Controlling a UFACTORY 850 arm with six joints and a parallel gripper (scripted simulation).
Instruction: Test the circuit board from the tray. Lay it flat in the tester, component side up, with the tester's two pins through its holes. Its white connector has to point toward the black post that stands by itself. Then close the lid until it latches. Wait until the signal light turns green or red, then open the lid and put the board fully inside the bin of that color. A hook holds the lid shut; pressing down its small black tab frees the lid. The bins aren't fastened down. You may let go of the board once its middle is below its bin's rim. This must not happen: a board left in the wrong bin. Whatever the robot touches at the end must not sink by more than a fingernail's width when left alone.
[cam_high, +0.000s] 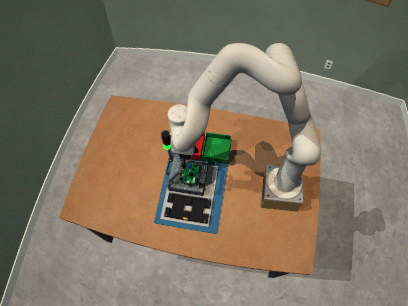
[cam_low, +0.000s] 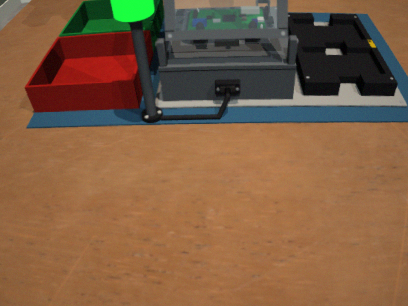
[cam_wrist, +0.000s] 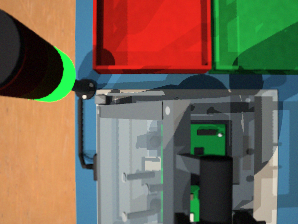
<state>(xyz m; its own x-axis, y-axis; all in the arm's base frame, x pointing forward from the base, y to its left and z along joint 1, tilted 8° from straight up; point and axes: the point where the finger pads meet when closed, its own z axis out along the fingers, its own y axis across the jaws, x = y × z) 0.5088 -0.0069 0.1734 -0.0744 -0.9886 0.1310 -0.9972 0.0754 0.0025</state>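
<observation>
The green circuit board (cam_low: 225, 19) lies in the grey tester (cam_low: 227, 75), component side up; it also shows in the wrist view (cam_wrist: 207, 140). The tester's lid (cam_wrist: 130, 165) stands open, swung up toward the light's side. The signal light (cam_low: 132, 7) on its black post glows green. My gripper (cam_wrist: 215, 185) hangs just above the tester, over the board and beside the raised lid. Its fingers are shut together and I see nothing between them. One dark finger hides part of the board.
The red bin (cam_low: 85, 70) and the green bin (cam_low: 107, 17) stand side by side beyond the tester, on the blue mat. The black tray (cam_low: 340, 52) lies on the tester's other side. A cable (cam_low: 200, 116) runs from the light post to the tester.
</observation>
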